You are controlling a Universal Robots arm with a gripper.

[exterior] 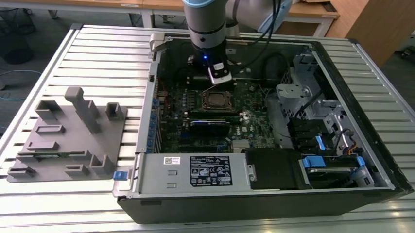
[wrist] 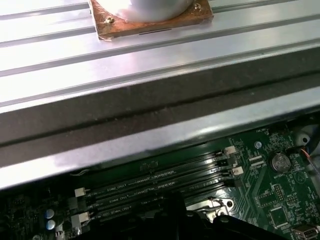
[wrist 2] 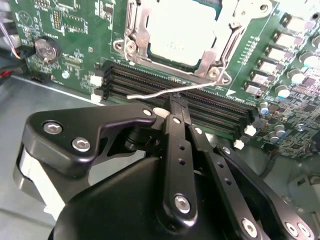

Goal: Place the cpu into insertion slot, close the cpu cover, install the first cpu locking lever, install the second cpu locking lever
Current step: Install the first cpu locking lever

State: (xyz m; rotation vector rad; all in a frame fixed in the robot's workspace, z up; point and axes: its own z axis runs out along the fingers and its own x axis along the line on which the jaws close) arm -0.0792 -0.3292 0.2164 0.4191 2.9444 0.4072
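One arm over the open PC case
Gripper (wrist 2: 176, 102) fingers pinched together on nothing, near a thin wire locking lever (wrist 2: 165, 91), right beside the cpu (wrist 2: 182, 30) seated in its insertion slot (exterior: 216, 99).

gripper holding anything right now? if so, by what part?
No: the gripper is shut on nothing, near a thin silver locking lever, beside the covered cpu.

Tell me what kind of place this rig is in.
Probably a robotics lab or test workshop: an opened desktop PC case lies on a slotted aluminium table, a grey parts fixture sits beside it, and wooden desks stand behind.
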